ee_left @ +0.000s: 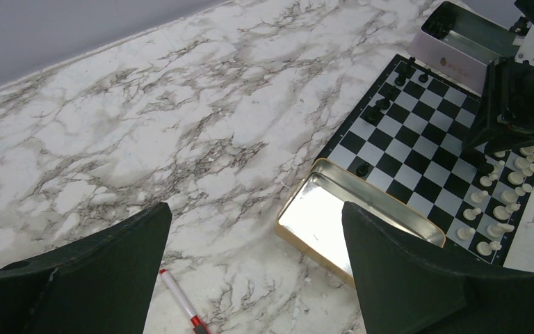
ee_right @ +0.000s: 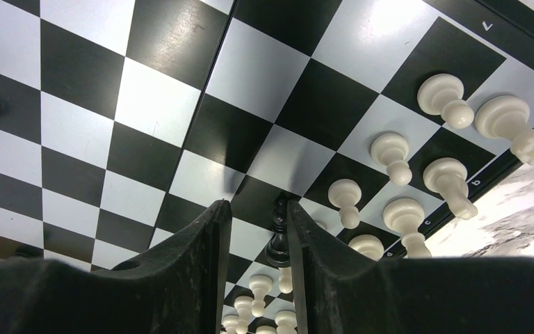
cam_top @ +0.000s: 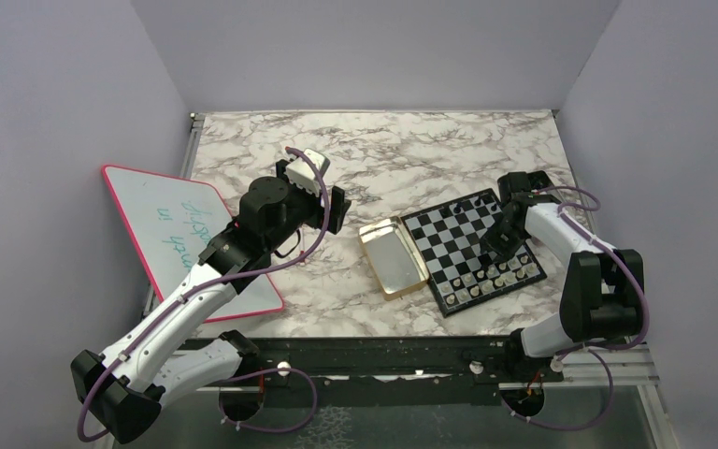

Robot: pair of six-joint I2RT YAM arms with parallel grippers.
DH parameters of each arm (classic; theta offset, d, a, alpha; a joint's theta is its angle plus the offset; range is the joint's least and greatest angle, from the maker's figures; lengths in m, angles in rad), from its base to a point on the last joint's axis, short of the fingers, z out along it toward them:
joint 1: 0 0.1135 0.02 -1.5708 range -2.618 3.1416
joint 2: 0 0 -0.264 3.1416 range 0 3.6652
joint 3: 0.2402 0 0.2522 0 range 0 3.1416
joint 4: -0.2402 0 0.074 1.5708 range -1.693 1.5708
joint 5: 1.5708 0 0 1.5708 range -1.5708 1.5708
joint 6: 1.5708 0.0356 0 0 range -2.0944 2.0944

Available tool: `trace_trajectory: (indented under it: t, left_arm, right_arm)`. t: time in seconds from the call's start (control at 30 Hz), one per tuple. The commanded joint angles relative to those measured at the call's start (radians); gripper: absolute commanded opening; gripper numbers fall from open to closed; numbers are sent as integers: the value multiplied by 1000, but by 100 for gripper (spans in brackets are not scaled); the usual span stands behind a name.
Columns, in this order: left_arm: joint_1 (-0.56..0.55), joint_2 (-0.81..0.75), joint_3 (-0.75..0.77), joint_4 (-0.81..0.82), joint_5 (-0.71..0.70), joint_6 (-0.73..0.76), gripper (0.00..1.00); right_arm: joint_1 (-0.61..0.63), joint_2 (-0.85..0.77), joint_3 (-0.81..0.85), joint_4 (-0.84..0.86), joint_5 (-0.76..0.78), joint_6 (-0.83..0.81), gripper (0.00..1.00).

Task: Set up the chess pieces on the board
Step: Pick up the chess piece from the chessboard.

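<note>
Board [cam_top: 472,248] right of centre on the bench [cam_top: 411,150], white pieces [ee_right: 396,156] ranked along its near edge. My right jaws straddle a stray black piece [ee_right: 278,236] among them, probably to carry across. Left jaws spread, empty, parked aside.

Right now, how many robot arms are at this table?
2. The left arm reaches over the marble tabletop near the whiteboard, its gripper open. The right arm bends over the chessboard, fingers either side of a black piece. No others show.
</note>
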State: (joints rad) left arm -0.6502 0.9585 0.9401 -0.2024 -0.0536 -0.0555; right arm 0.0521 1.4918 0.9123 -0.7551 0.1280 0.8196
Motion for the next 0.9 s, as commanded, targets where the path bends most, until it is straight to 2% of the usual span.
trace_trajectory:
  t: [0.0,0.53,0.87]
  left_arm:
    - [-4,-11,-7,33,8,-2,93]
    - [-5,-16,-7,32,-5,5,93]
    - [-5,-17,-7,31,-7,6,93]
  right_arm:
    - [-4,-28,7,-27,-32,20,40]
    - [-4,-18,90,-118,-64,4,40]
    - [-4,-19,60,-115,-98,8,40]
